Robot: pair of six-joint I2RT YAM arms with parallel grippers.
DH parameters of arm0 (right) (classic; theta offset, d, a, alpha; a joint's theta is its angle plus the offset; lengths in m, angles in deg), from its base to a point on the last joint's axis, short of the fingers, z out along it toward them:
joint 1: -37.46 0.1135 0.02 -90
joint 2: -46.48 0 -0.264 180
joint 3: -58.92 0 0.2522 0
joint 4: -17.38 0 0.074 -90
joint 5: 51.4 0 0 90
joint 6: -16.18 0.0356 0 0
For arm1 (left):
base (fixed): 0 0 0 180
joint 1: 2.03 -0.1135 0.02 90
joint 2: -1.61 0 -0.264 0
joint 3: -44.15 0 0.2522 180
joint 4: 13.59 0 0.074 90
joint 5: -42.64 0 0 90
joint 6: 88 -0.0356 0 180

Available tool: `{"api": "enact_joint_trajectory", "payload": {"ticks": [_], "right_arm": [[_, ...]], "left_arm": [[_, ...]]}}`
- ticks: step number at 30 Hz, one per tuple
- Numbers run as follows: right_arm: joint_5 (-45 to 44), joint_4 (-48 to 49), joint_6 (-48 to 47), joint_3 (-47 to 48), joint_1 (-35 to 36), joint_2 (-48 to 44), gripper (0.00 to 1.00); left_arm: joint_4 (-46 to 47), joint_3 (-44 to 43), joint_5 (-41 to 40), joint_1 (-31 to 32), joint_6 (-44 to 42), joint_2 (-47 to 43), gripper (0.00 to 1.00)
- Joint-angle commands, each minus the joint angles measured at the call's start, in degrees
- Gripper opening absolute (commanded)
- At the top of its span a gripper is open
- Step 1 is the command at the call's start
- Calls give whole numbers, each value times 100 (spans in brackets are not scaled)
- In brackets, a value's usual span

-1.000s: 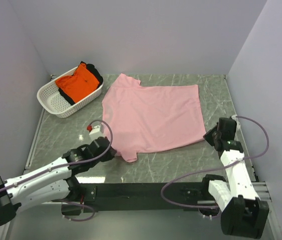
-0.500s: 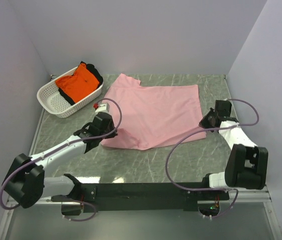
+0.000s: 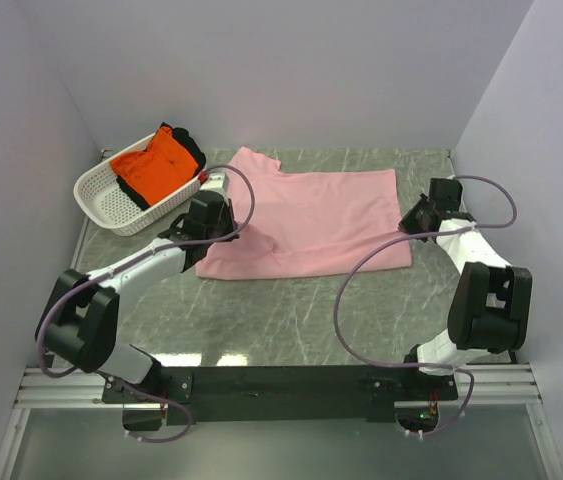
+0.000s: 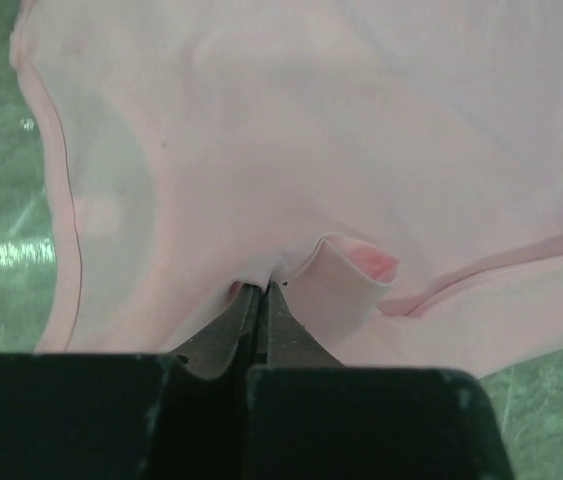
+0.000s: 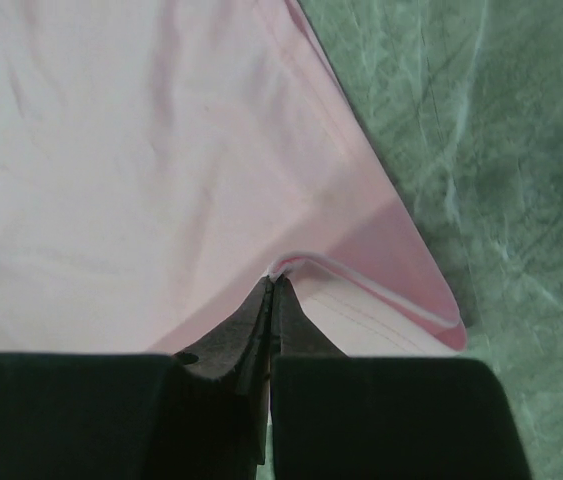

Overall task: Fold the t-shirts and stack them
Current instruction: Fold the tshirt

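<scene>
Item: light pink soft-fabric t-shirt [image 3: 311,215], table centre, part-folded. The left gripper [image 4: 261,290] and right gripper [image 5: 273,285] are clamped on its edges at 9 and 3 o'clock. Risk: the pinches look shallow and may slip, skewing the fold.

The green marbled table [image 3: 291,310] bears a pink t-shirt [image 3: 311,225] and a white basket [image 3: 129,216].
</scene>
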Motion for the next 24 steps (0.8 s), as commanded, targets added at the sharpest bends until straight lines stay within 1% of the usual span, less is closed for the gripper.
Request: {"api": "enact_joint_trajectory", "payload": {"ticks": [1,5,9,19,24], "right_arm": [[-220,100,-68,445,45,294,0],[-308,64,-59,691,45,480,0],[-378,108,-42,727,45,559,0],[-519,100,-42,832,54,840,0],[-528,117,-50,868,45,937,0]], "left_arm": [[431,-468,234,-107,-452,382,0],[572,-715,277,-221,-645,804,0],[721,-995,383,-300,-777,1050,0],[616,-1664,611,-371,-1041,1841,0],[493,-1910,568,-467,-1068,2131,0]]}}
